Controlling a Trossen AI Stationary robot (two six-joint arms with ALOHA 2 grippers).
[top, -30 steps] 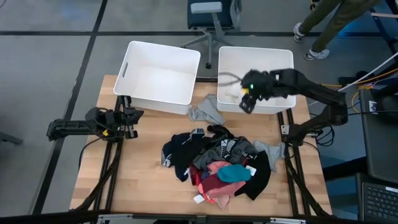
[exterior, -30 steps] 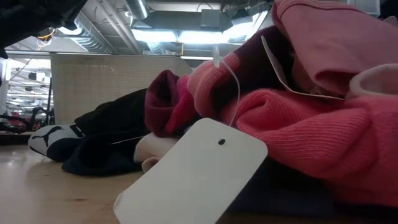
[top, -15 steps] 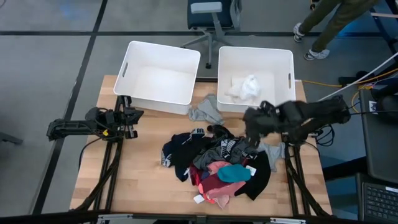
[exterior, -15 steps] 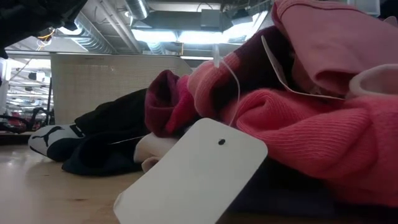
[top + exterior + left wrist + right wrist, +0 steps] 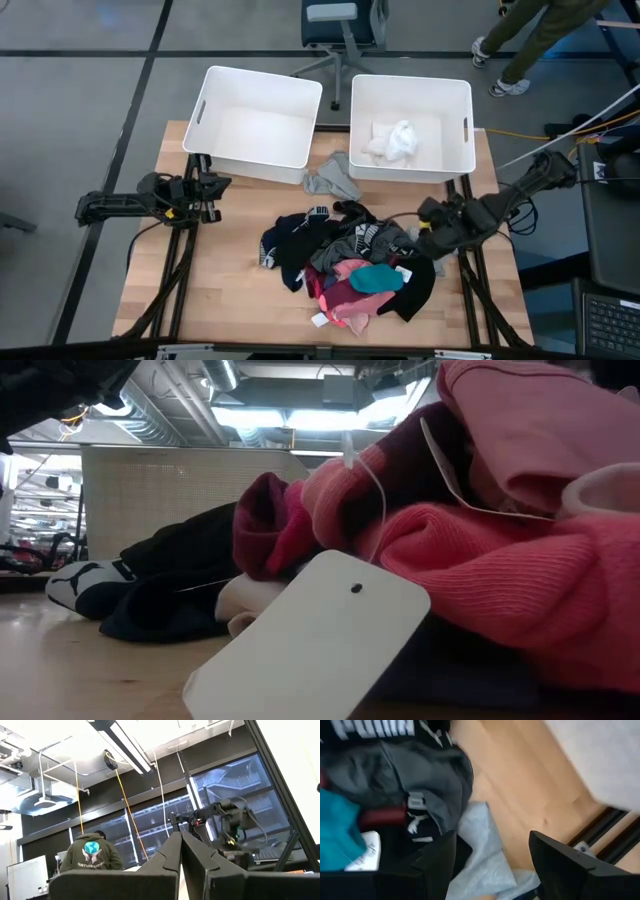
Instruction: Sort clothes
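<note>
The clothes lie heaped [image 5: 350,262] on the wooden table's near middle: black, grey, pink, maroon and teal pieces. The low view shows a pink garment [image 5: 500,560] of the heap with a white tag [image 5: 310,650]. A grey piece [image 5: 332,178] lies apart by the bins, and a white one [image 5: 393,140] lies inside the right bin. My right gripper [image 5: 424,238] hangs open, pointing down, over a pale grey garment [image 5: 485,855] at the heap's right edge, touching nothing I can see. My left gripper [image 5: 218,187] waits shut at the table's left edge, seen in its wrist view [image 5: 180,855] pointing up into the room.
Two white plastic bins stand along the far edge, the left one [image 5: 256,150] and the right one [image 5: 462,125]. Bare wood lies left of the heap [image 5: 225,270]. A person walks beyond the far right corner [image 5: 520,40], and an office chair [image 5: 335,25] stands behind the bins.
My right gripper has swung from above the right bin toward the table's near edge and down, ending low over the heap's right edge, its wrist rolled on the way. Its fingers have stayed open. The white garment stays in the right bin.
</note>
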